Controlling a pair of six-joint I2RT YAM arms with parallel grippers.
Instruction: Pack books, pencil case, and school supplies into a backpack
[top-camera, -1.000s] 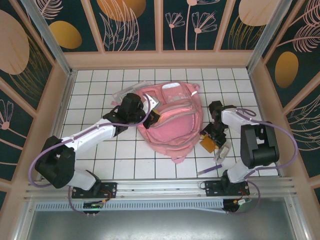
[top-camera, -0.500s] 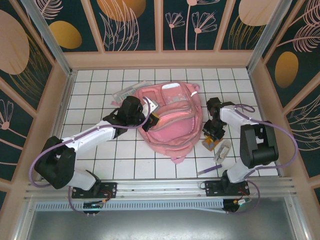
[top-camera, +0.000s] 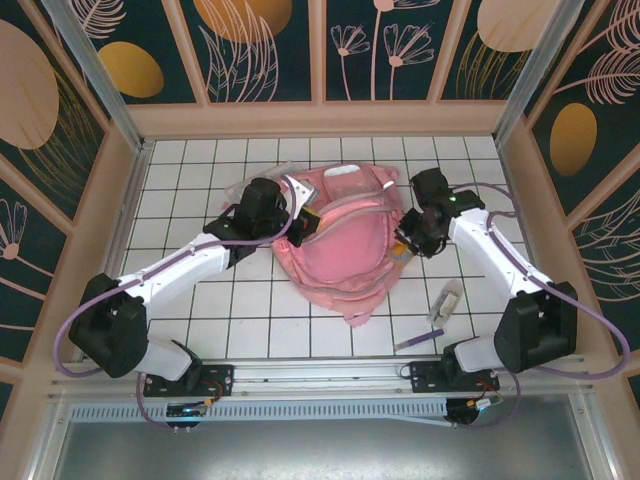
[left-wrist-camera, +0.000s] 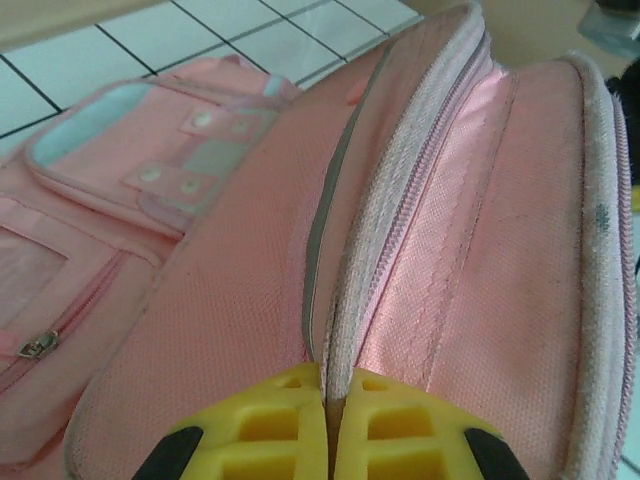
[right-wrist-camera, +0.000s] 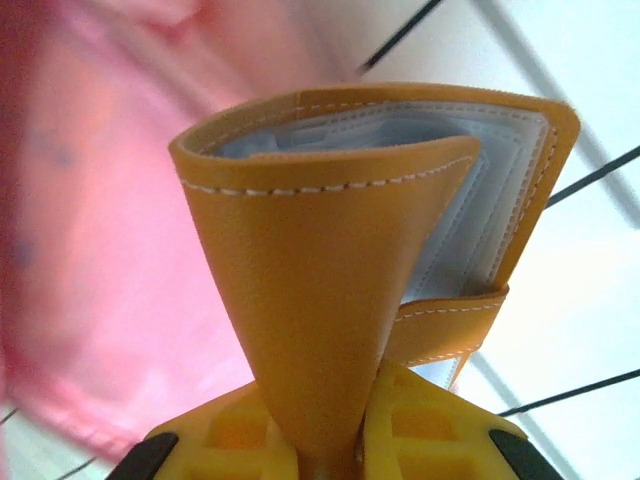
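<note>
1. The left tool (left-wrist-camera: 327, 390) is clamping shut on the pink backpack (top-camera: 340, 265), pinching its zippered rim on the left side.
2. The right tool (right-wrist-camera: 325, 440) is gripping the small orange booklet (right-wrist-camera: 330, 250), holding it right at the backpack's right edge.
3. The pencil case (top-camera: 446, 300) and the purple pen (top-camera: 417, 341) are lying on the counter (top-camera: 200, 160), near right.

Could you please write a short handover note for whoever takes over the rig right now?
Left gripper: shut on the zip edge of the backpack.
Right gripper: shut on the small orange booklet, beside the backpack's right side.
Pencil case and purple pen lie on the table, right of the backpack.
Done: booklet lifted. Left: drop it in, then pack the pencil case and pen.
</note>
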